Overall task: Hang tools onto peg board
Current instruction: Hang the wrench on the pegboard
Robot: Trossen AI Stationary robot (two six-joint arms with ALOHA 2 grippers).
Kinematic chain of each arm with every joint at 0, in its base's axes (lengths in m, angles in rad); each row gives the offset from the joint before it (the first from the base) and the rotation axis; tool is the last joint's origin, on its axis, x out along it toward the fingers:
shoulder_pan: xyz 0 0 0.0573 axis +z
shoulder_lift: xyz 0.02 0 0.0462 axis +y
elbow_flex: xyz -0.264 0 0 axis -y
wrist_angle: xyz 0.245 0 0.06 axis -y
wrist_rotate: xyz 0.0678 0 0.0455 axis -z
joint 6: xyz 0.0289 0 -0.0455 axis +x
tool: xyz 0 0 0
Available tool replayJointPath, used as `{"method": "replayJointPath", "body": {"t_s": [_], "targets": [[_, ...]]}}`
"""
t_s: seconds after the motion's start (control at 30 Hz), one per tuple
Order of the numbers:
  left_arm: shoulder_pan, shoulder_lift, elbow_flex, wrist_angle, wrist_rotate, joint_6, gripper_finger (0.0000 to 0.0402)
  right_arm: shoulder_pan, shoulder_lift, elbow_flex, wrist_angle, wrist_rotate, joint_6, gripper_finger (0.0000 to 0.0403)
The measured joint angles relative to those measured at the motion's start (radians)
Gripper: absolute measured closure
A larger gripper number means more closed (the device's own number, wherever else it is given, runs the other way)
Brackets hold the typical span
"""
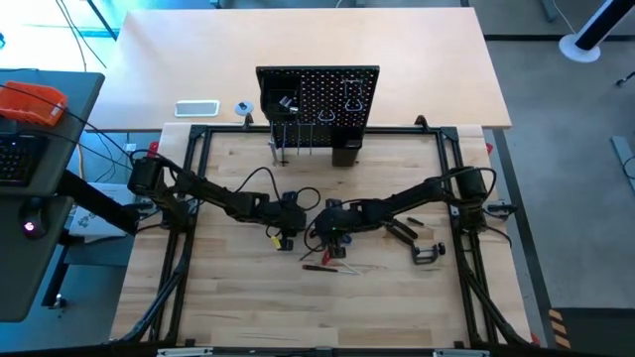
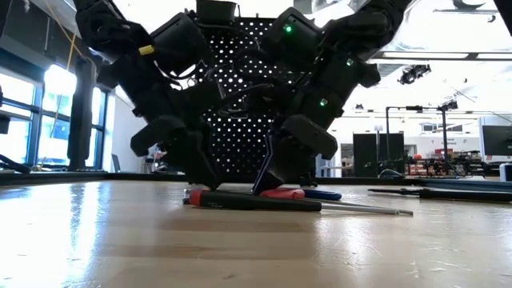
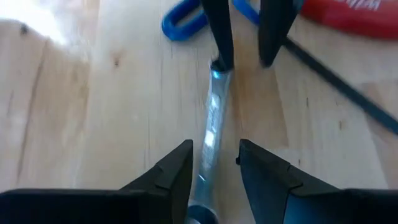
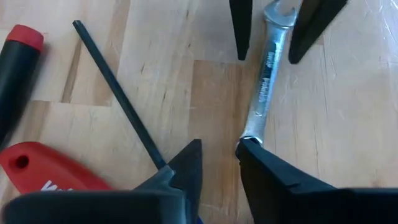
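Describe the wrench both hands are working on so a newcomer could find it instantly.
Start at the black peg board at the table's far edge, then come forward to where the left hand and right hand meet. The wrench lies flat between them, one end at each hand: slim bare silver metal, unlike the red-handled tools beside it.

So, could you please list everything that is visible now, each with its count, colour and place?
peg board: one, black, upright at the table's far edge.
wrench: one, silver, flat on the table between both claws.
screwdriver: one, black and red handle, lying near the table's middle.
T hex key: one, dark shaft, beside the wrench; blue handle in the left wrist view.
C-clamp: one, black, right side of the table.
table: one, light wood.
left claw: one, black, at one wrench end.
right claw: one, black, at the other end.
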Motion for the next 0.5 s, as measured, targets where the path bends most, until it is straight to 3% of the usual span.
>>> {"method": "replayJointPath", "body": {"t_s": [0.23, 0.5], "targets": [[-0.008, -0.011, 0.042, -0.035, 0.000, 0.032, 0.0279, -0.003, 0.002, 0.000, -0.009, 0.035, -0.026, 0.0396], [0.003, -0.011, 0.045, -0.112, 0.036, 0.044, 0.0277, -0.005, 0.003, -0.003, 0.000, 0.031, -0.016, 0.0400]]}}
